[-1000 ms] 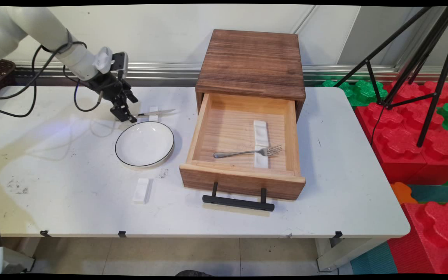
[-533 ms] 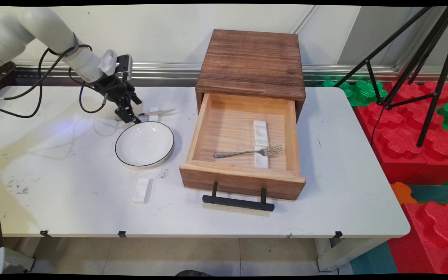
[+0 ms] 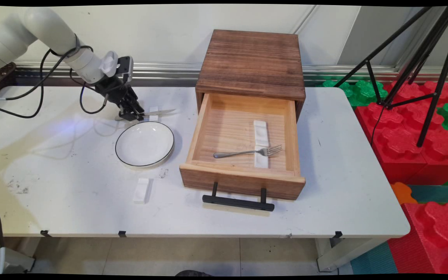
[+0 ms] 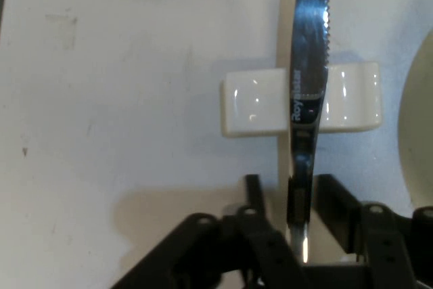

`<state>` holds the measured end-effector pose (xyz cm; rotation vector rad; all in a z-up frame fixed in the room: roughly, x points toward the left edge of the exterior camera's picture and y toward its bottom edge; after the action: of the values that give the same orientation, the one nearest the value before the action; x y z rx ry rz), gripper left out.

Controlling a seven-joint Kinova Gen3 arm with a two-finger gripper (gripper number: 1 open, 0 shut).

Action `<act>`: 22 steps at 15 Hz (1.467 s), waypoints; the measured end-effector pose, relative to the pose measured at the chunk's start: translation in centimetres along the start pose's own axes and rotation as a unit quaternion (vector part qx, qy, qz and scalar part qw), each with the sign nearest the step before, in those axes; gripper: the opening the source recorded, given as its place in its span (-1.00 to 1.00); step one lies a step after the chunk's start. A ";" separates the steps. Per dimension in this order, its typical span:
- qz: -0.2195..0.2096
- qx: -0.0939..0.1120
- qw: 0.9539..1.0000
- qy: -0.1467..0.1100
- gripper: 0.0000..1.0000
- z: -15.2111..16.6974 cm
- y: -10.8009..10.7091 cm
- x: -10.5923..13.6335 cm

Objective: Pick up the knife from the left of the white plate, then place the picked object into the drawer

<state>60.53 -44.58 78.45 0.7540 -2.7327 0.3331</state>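
While the gripper [image 4: 292, 197] seemingly straddles the knife [image 4: 308, 79], a fork [image 3: 247, 151] lies in the drawer [image 3: 243, 181].

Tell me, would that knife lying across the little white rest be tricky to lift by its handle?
Probably a bit. The knife looks like polished metal, so stiff but likely slippery between the gripper's fingers. It is long and thin, gripped near one end, so the blade may droop or swivel. It only bridges the small white rest, which might shift if nudged.
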 end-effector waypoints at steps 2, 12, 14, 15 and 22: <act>0.001 -0.001 1.000 -0.002 -1.00 0.1 0.0 -0.1; 0.003 0.000 1.000 0.003 -1.00 -0.9 -0.1 0.2; 0.004 0.001 1.000 0.005 -1.00 -1.4 0.0 0.3; 0.005 0.002 1.000 0.005 -1.00 -1.7 0.0 0.3; 0.014 0.008 1.000 0.013 -1.00 -4.8 0.7 1.2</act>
<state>60.20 -43.18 83.25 0.7108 -2.7221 0.3680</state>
